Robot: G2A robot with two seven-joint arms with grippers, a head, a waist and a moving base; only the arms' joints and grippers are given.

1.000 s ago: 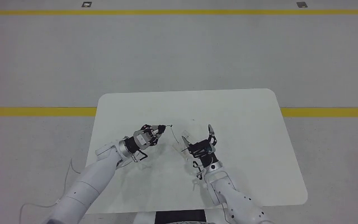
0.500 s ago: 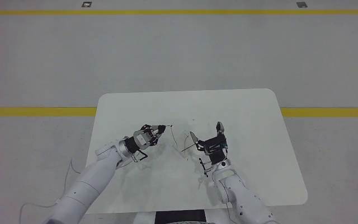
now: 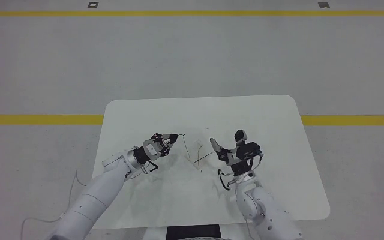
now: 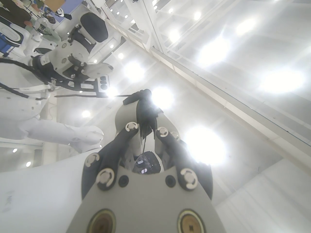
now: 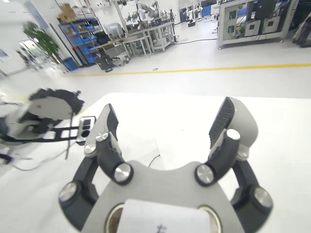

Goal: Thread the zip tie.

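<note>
The white desk (image 3: 270, 120) carries both arms, which come in from its near edge. The left gripper (image 3: 171, 139) sits at about 10 o'clock from the desk's middle, tip aimed toward 3 o'clock. Its fingers are pressed together, pinching one end of the zip tie (image 3: 204, 158). In the left wrist view the dark strip sits clamped between the two black pads, with a short piece sticking out past the tips.

From that pinch the thin black zip tie runs out toward 4 o'clock, bends down over the desk, and its loose part ends in the gap between the two grippers (too thin to tell whether that part touches the surface).

The right gripper (image 3: 227, 140) is at 3 o'clock from the left one, near it but apart. Its fingers are spread wide with nothing between them, and its ribbed pads face each other across the gap in the right wrist view. The free end of the tie lies just at its 9 o'clock side, not touching either finger.

Around the desk is a pale grey floor (image 3: 180, 60), with a yellow line (image 3: 180, 12) at 12 o'clock and another passing behind the desk
</note>
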